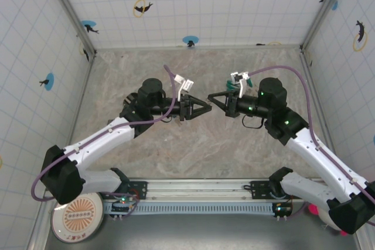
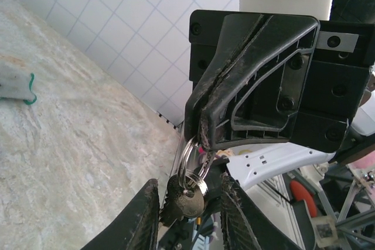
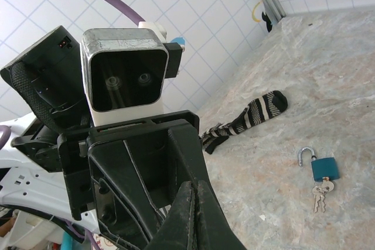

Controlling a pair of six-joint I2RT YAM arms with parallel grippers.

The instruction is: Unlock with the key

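The key [image 2: 190, 198], small, silvery and shiny, dangles above the table from a key ring [image 2: 186, 155], and the right gripper [image 2: 202, 140] is pinched tight on that ring! The left gripper [image 2: 190, 183] sits just below, its 2 fingers narrowly apart and flanking the key; whether they touch it, I cannot tell.

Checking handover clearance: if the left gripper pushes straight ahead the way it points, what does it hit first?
The key, hanging on its key ring between the left gripper's fingers. Just beyond, the right gripper's shut tips pinching that ring. Depth from the wrist view is uncertain.
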